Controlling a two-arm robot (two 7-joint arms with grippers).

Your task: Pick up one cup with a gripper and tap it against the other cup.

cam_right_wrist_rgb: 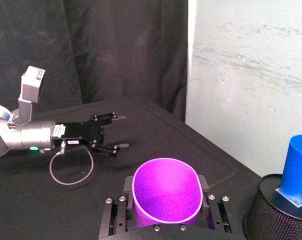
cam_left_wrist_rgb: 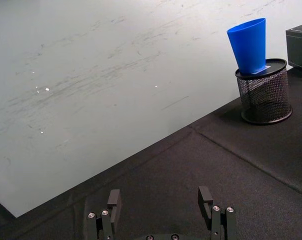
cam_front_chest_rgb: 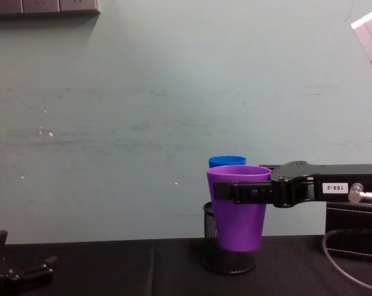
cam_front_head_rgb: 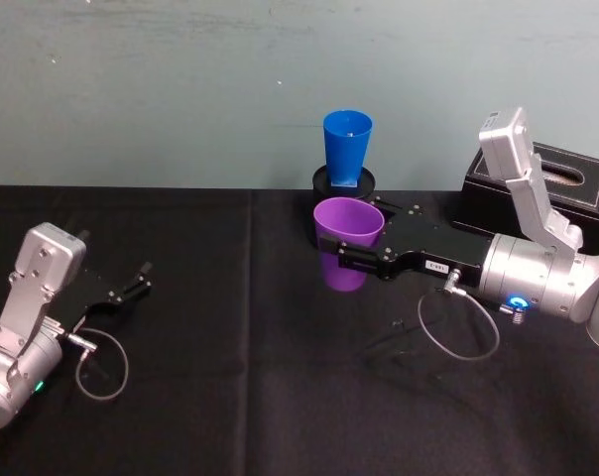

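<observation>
The left gripper point(cam_front_head_rgb: 133, 288) rests idle close to the body, jaws wide and empty. The right gripper point(cam_front_head_rgb: 341, 255) clamps the purple cup point(cam_front_head_rgb: 346, 281) upright between its jaws, clear of the table point(cam_front_head_rgb: 230, 397). Just beyond those jaws and a little higher, the blue cup point(cam_front_head_rgb: 347, 147) stands upright on the upturned mesh pen holder point(cam_front_head_rgb: 323, 182); the tap probably needs only a short forward push.

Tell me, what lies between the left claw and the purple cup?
Nothing: the head view shows bare black tablecloth between the left gripper and the purple cup in the right gripper.
</observation>
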